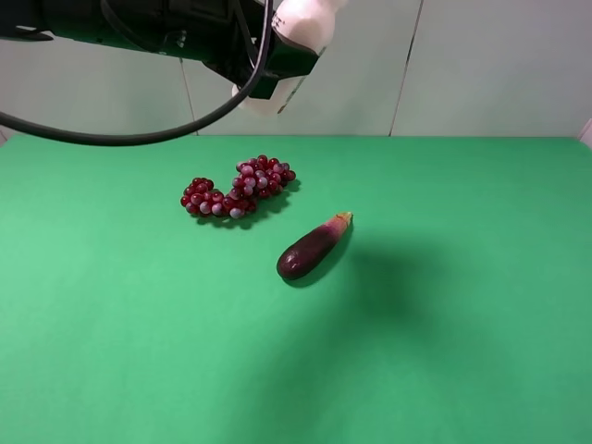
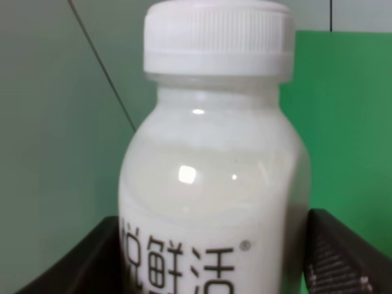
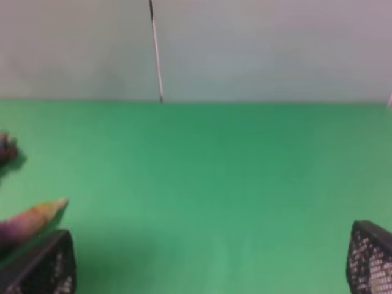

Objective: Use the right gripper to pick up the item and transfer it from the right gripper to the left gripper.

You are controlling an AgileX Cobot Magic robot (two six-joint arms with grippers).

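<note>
Bottle (image 2: 214, 184) aloft in left hand (image 2: 208, 264)

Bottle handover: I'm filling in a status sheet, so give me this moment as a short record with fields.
bottle: white, capped, held in the air, clear of the table
left end effector: shut on the bottle, a finger on each side
right end effector: open, nothing between its fingers
eggplant: lying on the table, near its middle
grape bunch: on the table, behind the eggplant, apart from it
handover: bottle is in the left end effector only
</note>
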